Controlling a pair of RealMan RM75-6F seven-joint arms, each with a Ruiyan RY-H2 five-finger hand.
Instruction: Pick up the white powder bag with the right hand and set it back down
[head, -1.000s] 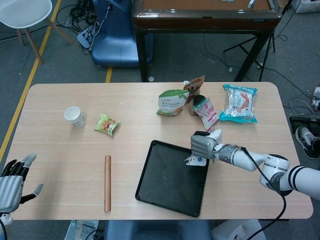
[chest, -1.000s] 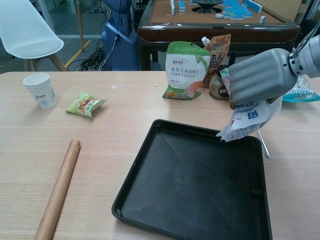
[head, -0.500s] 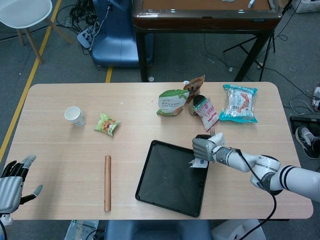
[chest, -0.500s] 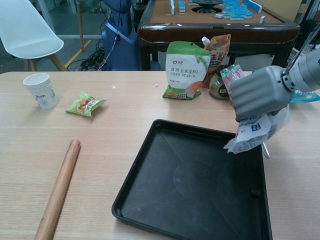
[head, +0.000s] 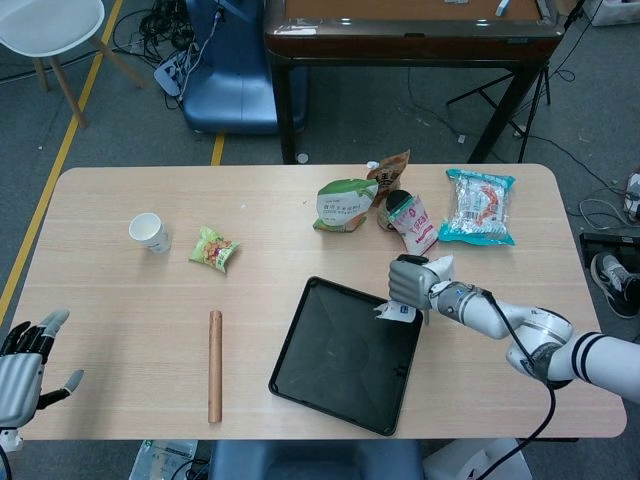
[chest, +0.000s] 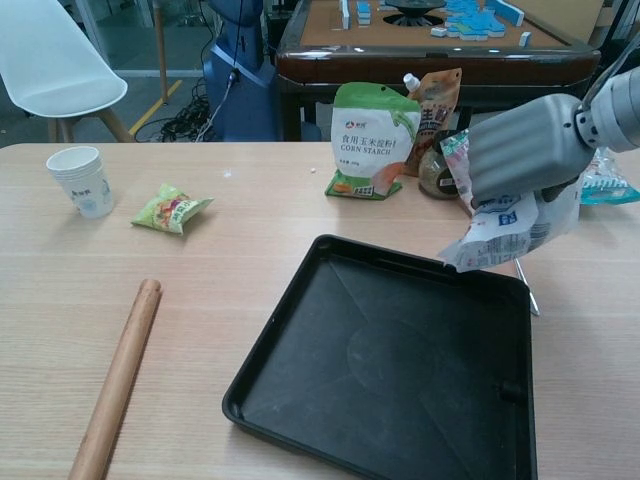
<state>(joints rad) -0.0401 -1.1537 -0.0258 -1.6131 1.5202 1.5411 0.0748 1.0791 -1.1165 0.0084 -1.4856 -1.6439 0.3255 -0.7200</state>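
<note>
Only from above: left hand (head: 22, 375)

Black tray (chest: 380, 370) sits near table (chest: 200, 290) front. Wood roller (chest: 118, 375) lies left of it. Paper cup (chest: 82, 180) & green snack pack (chest: 172, 209) far left. Corn starch bag (chest: 372, 141) stands at back.

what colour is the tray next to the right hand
Black all over, the tray shows best in the chest view.
</note>
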